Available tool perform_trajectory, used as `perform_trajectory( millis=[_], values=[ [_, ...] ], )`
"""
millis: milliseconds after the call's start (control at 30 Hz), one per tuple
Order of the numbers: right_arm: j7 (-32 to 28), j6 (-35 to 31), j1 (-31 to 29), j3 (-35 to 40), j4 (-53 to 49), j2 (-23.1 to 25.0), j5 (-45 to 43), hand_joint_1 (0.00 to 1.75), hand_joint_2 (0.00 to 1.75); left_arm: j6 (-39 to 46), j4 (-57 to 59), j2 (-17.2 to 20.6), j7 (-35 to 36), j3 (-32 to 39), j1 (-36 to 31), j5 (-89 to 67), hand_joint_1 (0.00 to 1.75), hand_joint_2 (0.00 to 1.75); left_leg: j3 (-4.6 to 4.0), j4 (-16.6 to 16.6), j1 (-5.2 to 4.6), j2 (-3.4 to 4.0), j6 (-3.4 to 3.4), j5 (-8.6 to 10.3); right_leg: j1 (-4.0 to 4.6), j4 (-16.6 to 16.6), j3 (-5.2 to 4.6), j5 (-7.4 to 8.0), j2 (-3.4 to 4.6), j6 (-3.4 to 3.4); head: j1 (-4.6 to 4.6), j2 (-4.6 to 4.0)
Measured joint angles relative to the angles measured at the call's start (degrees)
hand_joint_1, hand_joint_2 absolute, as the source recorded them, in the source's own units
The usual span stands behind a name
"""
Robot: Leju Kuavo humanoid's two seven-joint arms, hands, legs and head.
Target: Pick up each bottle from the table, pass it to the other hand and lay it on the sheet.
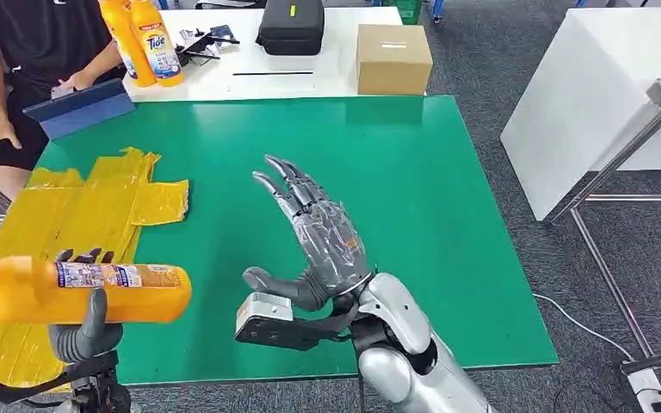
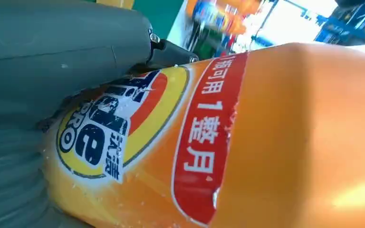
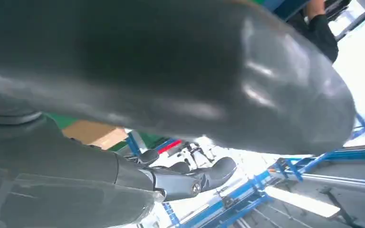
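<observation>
One bottle (image 1: 77, 291) gripped by left hand (image 1: 86, 331) over table edge, right hand (image 1: 314, 237) splayed wide, unladen

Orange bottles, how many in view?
3. One orange bottle gripped sideways in the left hand over the yellow sheet; two Tide bottles upright on the white table. Others may be out of frame.

Left hand (image 1: 86, 323) low at the near left, thumb and fingers wrapped around a bottle (image 1: 77, 291) held sideways. Right hand (image 1: 314, 237) raised mid-frame, palm toward the left hand, fingers spread and extended, holding nothing.
</observation>
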Motion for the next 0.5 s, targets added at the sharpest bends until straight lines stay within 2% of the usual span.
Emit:
perform_trajectory(
  millis=[233, 300, 400, 500],
  values=[
    [0.2, 0.61, 0.42, -1.27, 0.0, 0.0, 1.14, 0.0, 0.0, 4.62, 0.46, 0.83, -2.94, 2.4, -1.72, -9.0, 1.75, 1.75, 0.01, 0.0, 0.0, 0.0, 0.0, 0.0, 0.0, 0.0, 0.01, 0.0, 0.0, 0.0, 0.02, 0.0],
    [0.2, 0.87, 0.57, -1.42, 0.0, 0.0, 1.27, 0.0, 0.0, 9.69, 0.83, 1.44, -4.7, 3.08, -2.51, -16.56, 1.75, 1.75, 0.01, 0.0, 0.0, -0.01, 0.0, 0.0, 0.0, 0.0, 0.01, 0.0, -0.01, 0.0, 0.0, 0.0],
    [-0.31, 1.4, 0.8, -1.92, 0.07, 0.04, 1.31, 0.0, 0.0, 22.31, 3.39, 3.71, -7.49, 4.77, -5.41, -35.09, 1.75, 1.75, 0.01, 0.0, 0.0, -0.01, 0.0, 0.01, 0.0, 0.0, 0.03, 0.01, -0.01, 0.0, 0.02, 0.0],
    [-0.9, 1.73, 0.8, -2.21, 0.39, 0.09, 1.22, 0.0, 0.0, 28.43, 7.46, 6.41, -7.91, 6.25, -8.46, -45.34, 1.75, 1.75, 0.04, 0.0, 0.01, 0.01, -0.05, 0.04, 0.01, 0.03, 0.05, 0.02, 0.0, -0.03, 0.0, 0.0]
  ],
)
